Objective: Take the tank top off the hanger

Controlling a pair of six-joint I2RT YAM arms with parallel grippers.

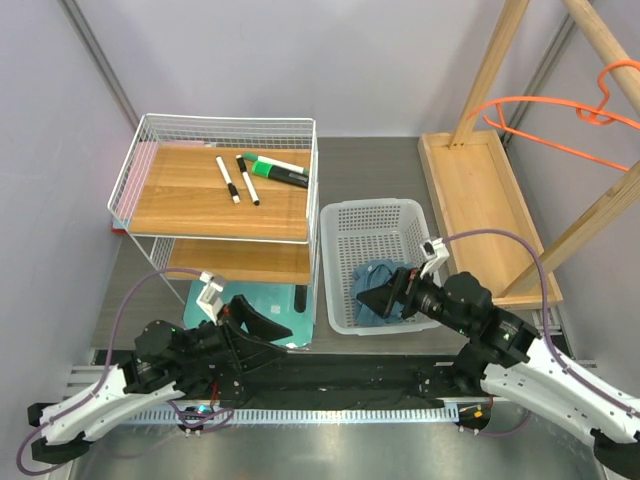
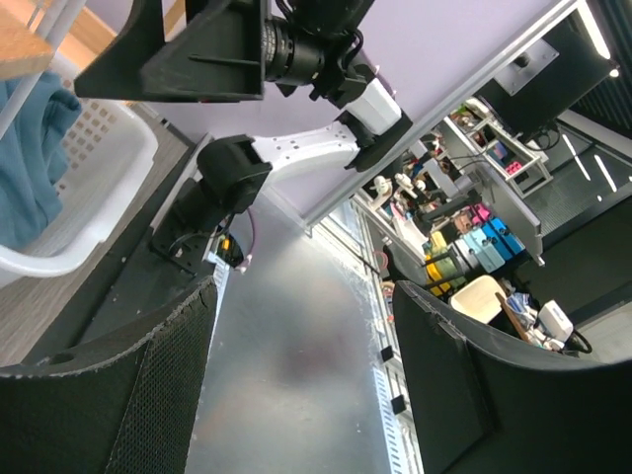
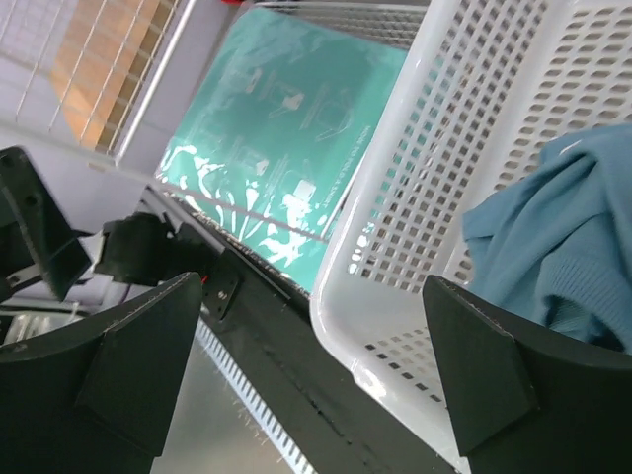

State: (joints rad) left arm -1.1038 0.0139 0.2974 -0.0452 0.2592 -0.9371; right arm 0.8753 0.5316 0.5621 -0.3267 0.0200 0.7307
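The teal-blue tank top [image 1: 374, 287] lies crumpled inside the white basket [image 1: 343, 262]; it also shows in the right wrist view [image 3: 553, 252] and the left wrist view [image 2: 30, 158]. The orange hanger [image 1: 560, 120] hangs bare on the wooden rack at the far right. My right gripper [image 1: 385, 297] is open and empty, low over the basket's near side next to the tank top. My left gripper [image 1: 262, 327] is open and empty near the table's front, over the mint-green mat's near edge.
A wire shelf [image 1: 222, 190] with markers stands at the back left. A mint-green mat [image 1: 260, 308] lies under it, also seen in the right wrist view [image 3: 286, 128]. A wooden rack [image 1: 480, 190] with a tray base stands at the right.
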